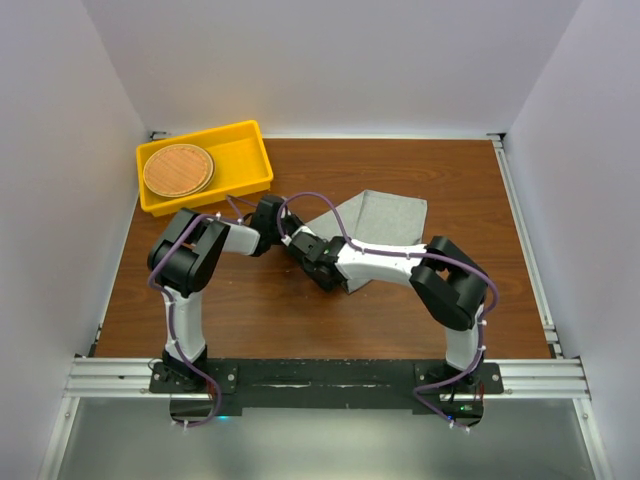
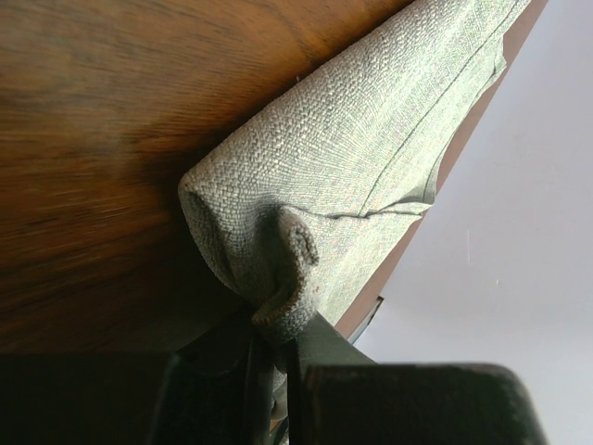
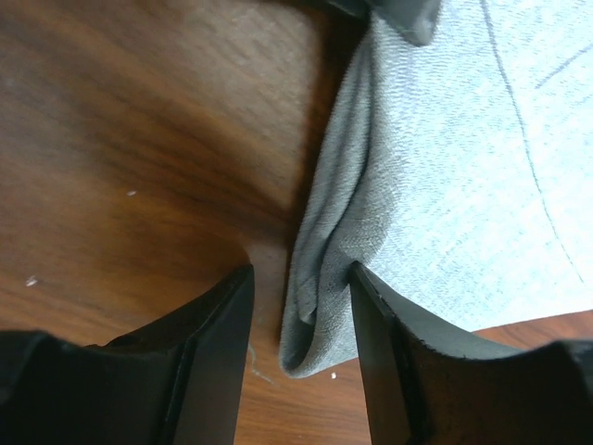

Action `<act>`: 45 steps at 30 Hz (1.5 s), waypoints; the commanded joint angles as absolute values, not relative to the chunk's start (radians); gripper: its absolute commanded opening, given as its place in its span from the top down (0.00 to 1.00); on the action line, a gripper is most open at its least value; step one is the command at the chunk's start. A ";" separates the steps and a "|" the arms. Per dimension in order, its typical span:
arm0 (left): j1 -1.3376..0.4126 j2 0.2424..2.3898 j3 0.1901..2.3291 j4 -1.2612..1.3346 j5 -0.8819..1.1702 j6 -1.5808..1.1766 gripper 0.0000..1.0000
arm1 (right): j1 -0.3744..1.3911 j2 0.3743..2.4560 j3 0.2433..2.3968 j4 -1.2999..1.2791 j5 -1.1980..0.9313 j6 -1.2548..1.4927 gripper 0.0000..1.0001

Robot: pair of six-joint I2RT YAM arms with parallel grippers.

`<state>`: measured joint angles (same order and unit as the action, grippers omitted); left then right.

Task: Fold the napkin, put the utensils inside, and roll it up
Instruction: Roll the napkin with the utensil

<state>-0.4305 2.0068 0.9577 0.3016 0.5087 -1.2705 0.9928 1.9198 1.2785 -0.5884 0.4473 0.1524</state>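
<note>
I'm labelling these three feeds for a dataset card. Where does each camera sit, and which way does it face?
Top external: fixed above and behind the bases, looking down on the table; both arms show whole, meeting at the napkin.
Left wrist: on the left arm, looking along the left gripper, shut on a napkin corner.
Right wrist: on the right arm, looking down past the right gripper, open astride the napkin's edge.
Shared: all three show napkin and table.
</note>
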 commanded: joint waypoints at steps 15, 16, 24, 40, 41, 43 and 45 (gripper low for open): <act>-0.414 2.023 1.014 0.091 0.440 -1.098 0.84 | 0.934 1.876 1.232 -0.554 0.404 0.184 1.00; -0.413 2.023 1.028 0.077 0.430 -1.073 0.80 | 0.921 1.868 1.230 -0.545 0.356 0.176 1.00; -0.368 2.017 1.037 0.022 0.393 -1.051 0.57 | 0.813 1.789 1.195 -0.497 0.130 0.192 1.00; -0.345 2.048 1.083 -0.072 0.325 -0.956 0.73 | 0.695 1.779 1.184 -0.472 -0.087 0.161 1.00; -0.344 2.051 1.085 -0.072 0.327 -0.954 0.75 | 0.696 1.784 1.195 -0.476 -0.084 0.147 1.00; -0.342 2.054 1.083 -0.068 0.336 -0.953 0.82 | 0.699 1.792 1.204 -0.497 -0.092 0.137 0.97; -0.342 2.056 1.077 -0.057 0.342 -0.959 0.85 | 0.706 1.787 1.219 -0.511 -0.075 0.132 0.81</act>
<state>-0.3664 2.0006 1.0916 0.0418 0.4625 -1.0286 0.6930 1.8099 1.1870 -0.4911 -0.0563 0.1654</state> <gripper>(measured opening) 0.180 0.068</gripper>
